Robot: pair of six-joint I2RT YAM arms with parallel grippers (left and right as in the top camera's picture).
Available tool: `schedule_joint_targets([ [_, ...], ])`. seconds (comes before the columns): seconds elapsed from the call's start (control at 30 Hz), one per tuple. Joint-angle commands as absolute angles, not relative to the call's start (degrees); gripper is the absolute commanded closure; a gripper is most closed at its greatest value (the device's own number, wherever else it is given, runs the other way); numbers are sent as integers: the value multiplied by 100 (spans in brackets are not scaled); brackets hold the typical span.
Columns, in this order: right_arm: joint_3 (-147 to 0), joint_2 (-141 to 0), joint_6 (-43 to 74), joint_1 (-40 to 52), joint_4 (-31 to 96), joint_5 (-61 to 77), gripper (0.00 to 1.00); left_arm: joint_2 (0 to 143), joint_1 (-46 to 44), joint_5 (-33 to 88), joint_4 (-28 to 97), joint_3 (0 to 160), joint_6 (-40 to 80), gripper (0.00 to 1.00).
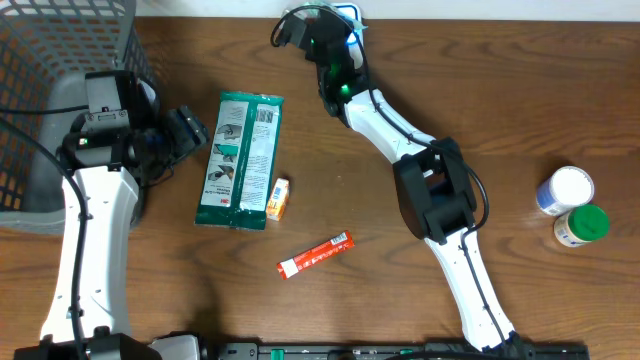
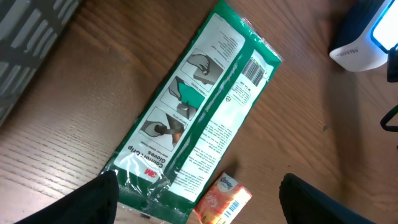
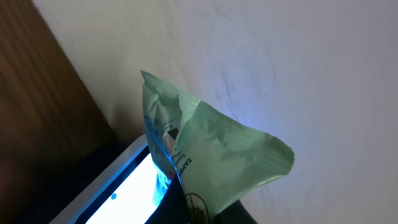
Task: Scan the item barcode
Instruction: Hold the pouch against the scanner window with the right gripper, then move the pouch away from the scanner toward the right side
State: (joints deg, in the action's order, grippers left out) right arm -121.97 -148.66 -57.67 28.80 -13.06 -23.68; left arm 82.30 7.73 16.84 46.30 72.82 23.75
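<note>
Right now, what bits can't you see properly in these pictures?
- Right wrist view: no barcode can be picked out on the pale green packet. It is crumpled and its print is tiny.
- Overhead: the scanner is mostly hidden under the right gripper.
- Left wrist view: the orange box is cut off by the bottom edge.
- Overhead: the grey basket is cut off by the left edge.

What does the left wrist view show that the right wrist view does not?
Only left wrist: the green glove package lying flat, with a small orange tissue pack at its end. Only right wrist: a crumpled pale green packet, held up in front of a white wall. Both: the white scanner with its blue light, and the wooden table.
</note>
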Motion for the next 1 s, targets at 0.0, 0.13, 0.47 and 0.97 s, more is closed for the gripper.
schedule_joint_targets([
  [0.0,-12300,-14831,-4936,2936,-1267,-2578,99,8263,797,1734,4648,7422,2316,19],
  [0.13,-12300,-14831,-4106,2980,-1192,-3057,99,8263,797,1734,4648,7422,2316,19],
  [0.47,-12300,-14776,-3627,2995,-1651,-3614,99,8263,797,1734,4648,7422,2316,19],
  [0.97,-12300,-11952,-1063,2718,3068,-2327,99,8263,797,1734,4648,7422,2316,19],
])
